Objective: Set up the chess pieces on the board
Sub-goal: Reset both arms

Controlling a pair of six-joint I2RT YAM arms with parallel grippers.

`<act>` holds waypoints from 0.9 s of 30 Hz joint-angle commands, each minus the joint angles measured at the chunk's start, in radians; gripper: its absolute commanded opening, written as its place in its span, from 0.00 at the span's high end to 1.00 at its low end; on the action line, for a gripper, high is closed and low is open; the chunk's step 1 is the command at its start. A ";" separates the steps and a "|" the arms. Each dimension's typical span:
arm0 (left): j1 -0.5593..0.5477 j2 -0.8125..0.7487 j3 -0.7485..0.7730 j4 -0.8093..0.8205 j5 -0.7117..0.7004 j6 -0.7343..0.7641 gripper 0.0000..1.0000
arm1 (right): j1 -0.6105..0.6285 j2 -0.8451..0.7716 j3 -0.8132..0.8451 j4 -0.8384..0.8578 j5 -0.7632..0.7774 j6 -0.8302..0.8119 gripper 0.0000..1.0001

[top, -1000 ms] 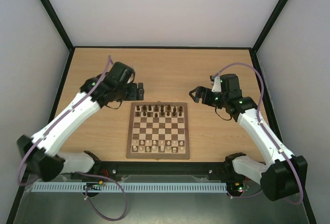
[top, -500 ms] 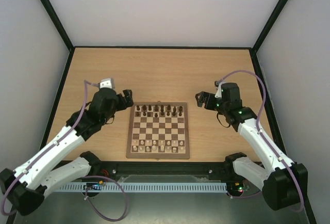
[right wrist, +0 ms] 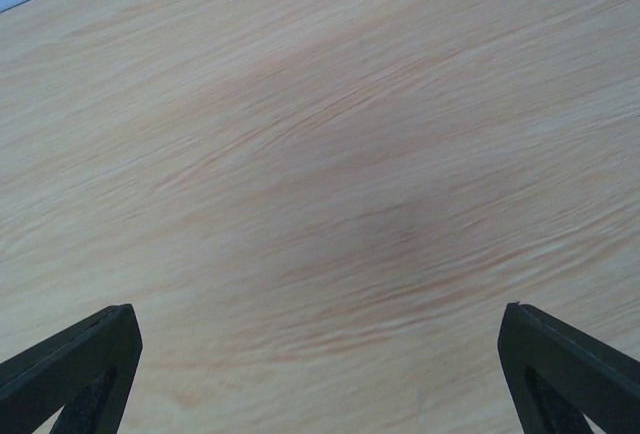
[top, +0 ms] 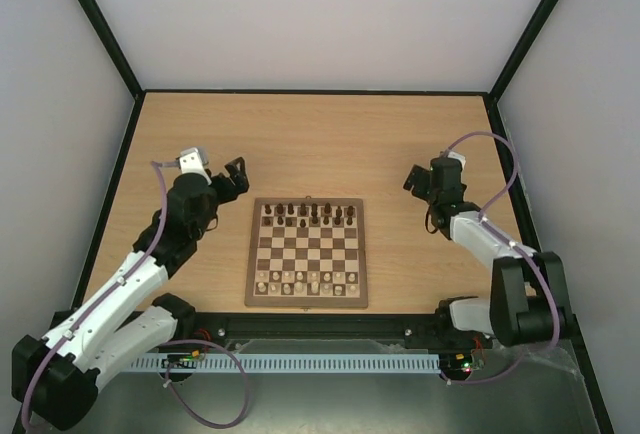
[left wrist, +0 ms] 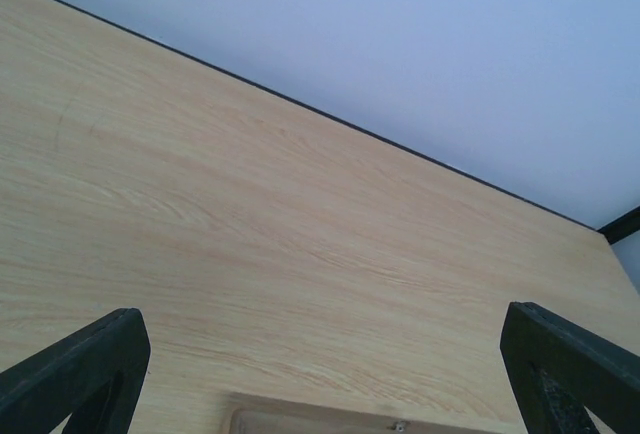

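Dark brown wooden chessmen (top: 305,214) stand in two rows along the far side of the square checkered wooden chessboard (top: 306,252), which lies at the near middle of the light wood tabletop (top: 320,134); pale cream chessmen (top: 305,284) fill its near rows; the left gripper (top: 235,176) hovers near the board's far left corner, black fingers (left wrist: 75,374) spread wide, holding nothing; the right gripper (top: 415,178) hangs well apart to the right over bare wood, likewise spread and empty.

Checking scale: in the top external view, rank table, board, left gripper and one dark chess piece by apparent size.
1. table
2. board
3. left gripper, held above the table, so nearer the camera
4. dark chess piece
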 commanded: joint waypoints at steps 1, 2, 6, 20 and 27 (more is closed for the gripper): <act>0.041 0.014 -0.027 0.162 0.044 0.036 0.01 | -0.010 0.096 -0.036 0.273 0.183 -0.025 0.01; 0.054 0.024 -0.032 0.172 0.046 0.045 0.01 | -0.013 0.129 -0.044 0.324 0.202 -0.037 0.01; 0.139 0.098 -0.053 0.245 0.083 0.094 0.01 | -0.044 0.163 -0.058 0.452 0.221 -0.069 0.01; 0.391 0.351 -0.170 0.593 0.032 0.201 0.01 | -0.100 0.330 -0.083 0.768 0.196 -0.061 0.01; 0.439 0.477 -0.132 0.622 -0.026 0.258 0.01 | -0.091 0.389 -0.084 0.824 0.119 -0.098 0.01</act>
